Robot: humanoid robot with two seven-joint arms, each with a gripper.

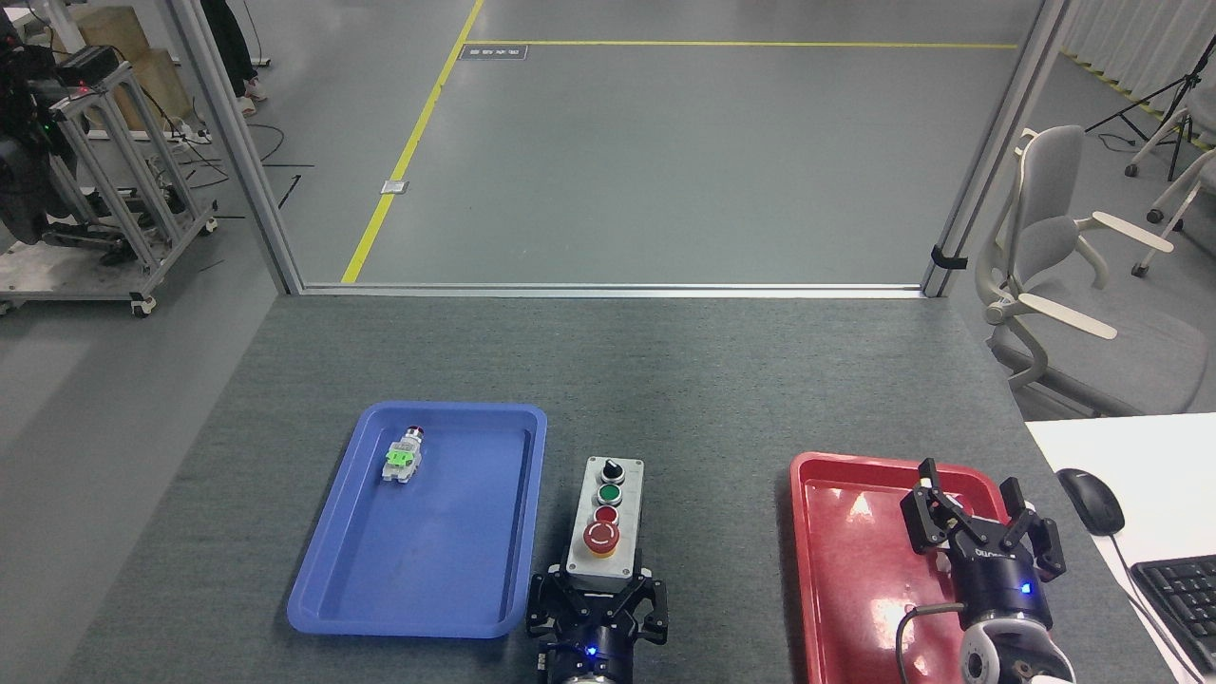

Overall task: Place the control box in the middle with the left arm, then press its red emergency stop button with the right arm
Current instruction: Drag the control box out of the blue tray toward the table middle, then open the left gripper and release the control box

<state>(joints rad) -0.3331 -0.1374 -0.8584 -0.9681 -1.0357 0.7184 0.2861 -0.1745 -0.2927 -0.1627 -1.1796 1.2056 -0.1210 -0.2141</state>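
Observation:
The control box (606, 518) is a light-grey oblong lying lengthwise on the dark felt table (703, 408), just right of the blue tray (427, 570). From far to near it carries a black knob, a green button, a small red button and the big red emergency stop button (601, 538). My left gripper (597, 600), black with a blue light, is shut on the box's near end, its fingers wrapping both sides. My right gripper (983, 521), with a grey cable loop at its wrist, hovers open over the red tray (845, 570), fingers spread and nothing between them.
A small green-and-silver part with a red tip (403, 458) lies in the blue tray's far left corner. A white desk at the right edge holds a mouse (1091, 500) and a keyboard (1178, 598). An office chair (1054, 275) stands beyond the table's right side.

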